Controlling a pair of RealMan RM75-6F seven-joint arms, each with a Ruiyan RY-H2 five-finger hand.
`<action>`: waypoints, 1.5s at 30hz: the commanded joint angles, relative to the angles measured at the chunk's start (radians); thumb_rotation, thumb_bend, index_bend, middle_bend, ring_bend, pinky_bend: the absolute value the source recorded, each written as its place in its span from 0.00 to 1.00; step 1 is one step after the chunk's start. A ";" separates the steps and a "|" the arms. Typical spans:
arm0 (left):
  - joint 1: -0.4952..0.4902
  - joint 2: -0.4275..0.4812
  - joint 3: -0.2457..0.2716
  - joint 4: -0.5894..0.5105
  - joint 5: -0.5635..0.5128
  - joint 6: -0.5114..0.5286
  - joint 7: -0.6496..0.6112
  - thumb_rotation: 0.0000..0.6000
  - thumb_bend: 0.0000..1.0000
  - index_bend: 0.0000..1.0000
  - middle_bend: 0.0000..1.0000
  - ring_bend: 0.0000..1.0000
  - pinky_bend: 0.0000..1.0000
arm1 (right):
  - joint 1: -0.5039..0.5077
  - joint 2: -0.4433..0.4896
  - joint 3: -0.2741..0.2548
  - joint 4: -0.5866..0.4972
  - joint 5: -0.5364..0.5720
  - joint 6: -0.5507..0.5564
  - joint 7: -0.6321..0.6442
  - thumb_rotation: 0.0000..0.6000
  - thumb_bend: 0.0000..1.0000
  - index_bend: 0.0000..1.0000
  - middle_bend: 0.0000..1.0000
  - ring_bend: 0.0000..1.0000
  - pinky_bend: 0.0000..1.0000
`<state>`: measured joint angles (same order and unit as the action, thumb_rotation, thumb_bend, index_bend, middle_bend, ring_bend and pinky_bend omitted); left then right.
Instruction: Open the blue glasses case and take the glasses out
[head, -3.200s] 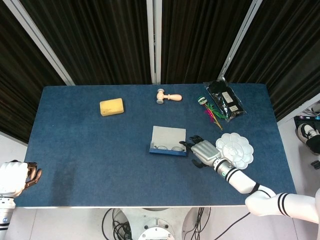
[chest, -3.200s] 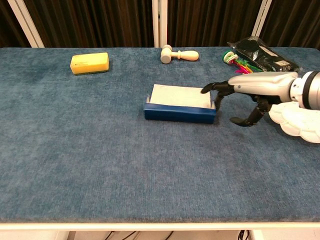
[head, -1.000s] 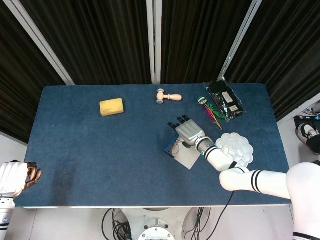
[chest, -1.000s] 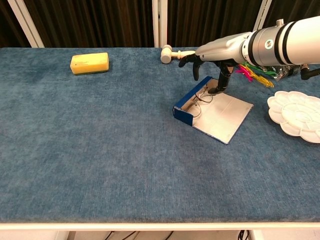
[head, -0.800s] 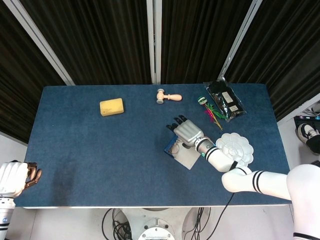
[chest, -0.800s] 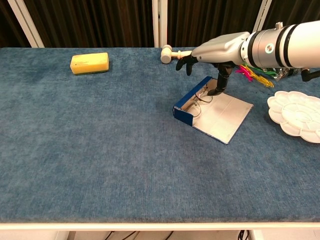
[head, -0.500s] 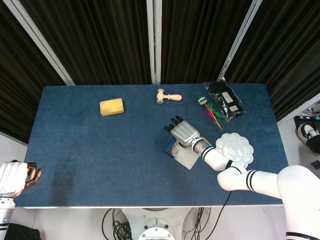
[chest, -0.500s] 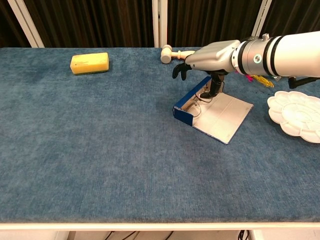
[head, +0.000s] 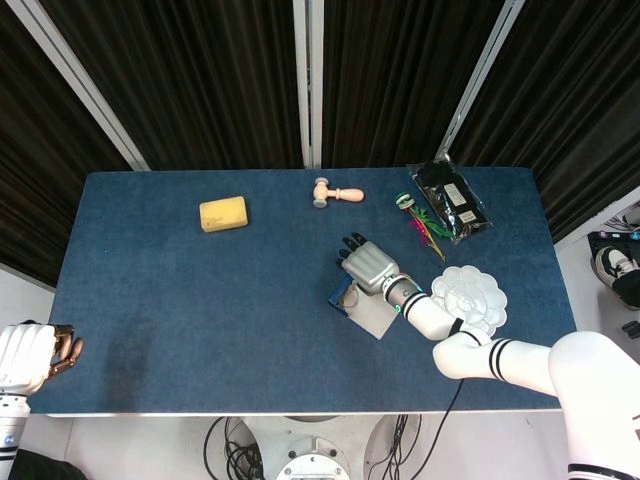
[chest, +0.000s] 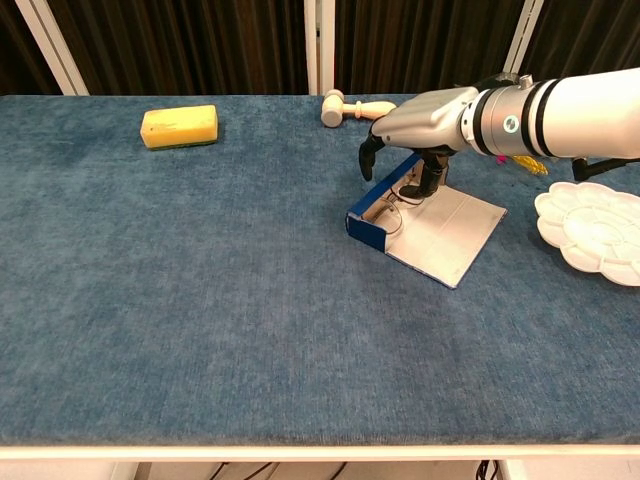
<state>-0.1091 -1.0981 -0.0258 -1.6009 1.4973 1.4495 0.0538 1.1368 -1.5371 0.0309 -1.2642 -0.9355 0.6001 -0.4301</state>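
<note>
Under your right hand (chest: 420, 130), fingers (chest: 368, 150) curled apart, nothing gripped, the blue glasses case (chest: 378, 212) lies open; next, pinch the thin wire-framed glasses (chest: 394, 203).

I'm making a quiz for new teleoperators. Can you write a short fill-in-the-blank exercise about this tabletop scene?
1. The blue glasses case lies with its lid ____.
2. The robot's ____ hand reaches over the case, above the wire-framed glasses.
3. The yellow sponge sits near the table's far ____ corner in the chest view.
4. The white flower-shaped paint palette lies to the ____ of the case in the chest view.

Missing words: open; right; left; right
</note>
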 joint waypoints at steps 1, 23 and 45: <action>0.000 0.000 0.000 0.000 0.000 0.000 0.000 1.00 0.39 0.85 0.99 0.84 0.66 | 0.000 -0.001 0.001 0.001 0.002 -0.002 -0.001 1.00 0.41 0.33 0.20 0.00 0.00; 0.000 -0.001 0.000 0.003 0.003 0.001 -0.005 1.00 0.39 0.85 0.99 0.84 0.66 | 0.004 -0.026 0.008 0.033 0.023 -0.009 -0.018 1.00 0.47 0.43 0.23 0.00 0.00; 0.000 0.001 0.001 0.002 0.003 0.000 -0.007 1.00 0.39 0.84 0.99 0.84 0.66 | -0.021 -0.097 0.056 0.082 0.038 0.128 -0.051 1.00 0.48 0.61 0.32 0.00 0.00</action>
<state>-0.1092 -1.0974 -0.0247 -1.5988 1.5003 1.4499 0.0466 1.1244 -1.6117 0.0714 -1.1982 -0.9064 0.6918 -0.4663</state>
